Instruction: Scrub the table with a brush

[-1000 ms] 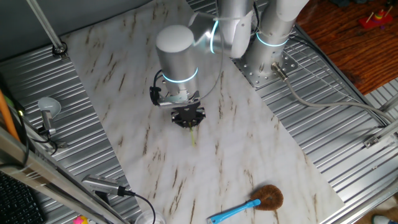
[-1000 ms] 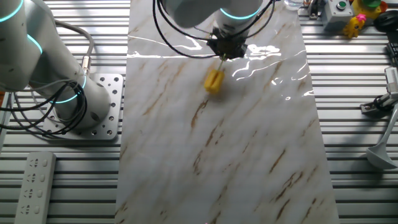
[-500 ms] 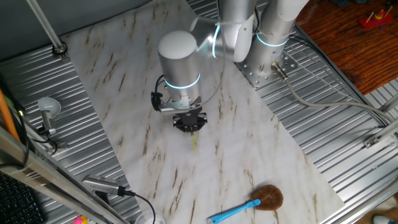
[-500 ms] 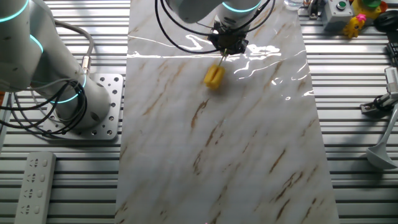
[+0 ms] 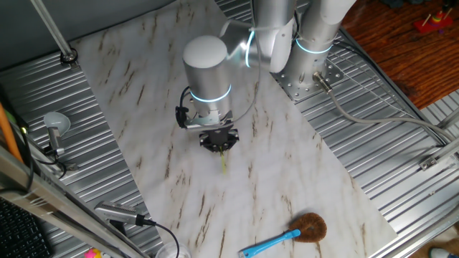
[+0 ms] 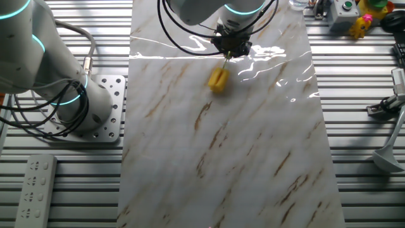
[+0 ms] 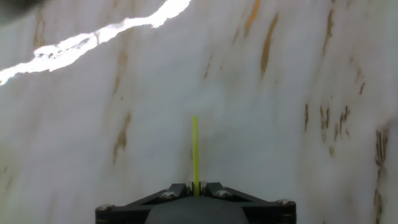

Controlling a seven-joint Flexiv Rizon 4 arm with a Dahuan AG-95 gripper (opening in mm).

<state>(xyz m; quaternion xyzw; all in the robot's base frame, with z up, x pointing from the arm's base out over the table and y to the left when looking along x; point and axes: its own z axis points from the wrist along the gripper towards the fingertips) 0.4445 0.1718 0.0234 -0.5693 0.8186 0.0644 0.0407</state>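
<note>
So the gripper (image 6: 230, 50) has its jaws pinched tight on the thin stick handle of the spatula (image 6: 218, 79), and the handle runs straight out from the fingers, with the slotted yellow blade hanging at the far end over the marble-patterned table (image 6: 253, 158). From the other fixed view the blade looks like it's down at the sheet, but whether it's really touching is hard to call. The handle's long axis lines up with the fingers, so any scrubbing stroke probably just means dragging the blade sideways across the sheet. The blue-handled brush (image 5: 283, 236) lies well apart near the table's edge, so nothing seems in the way.
</note>
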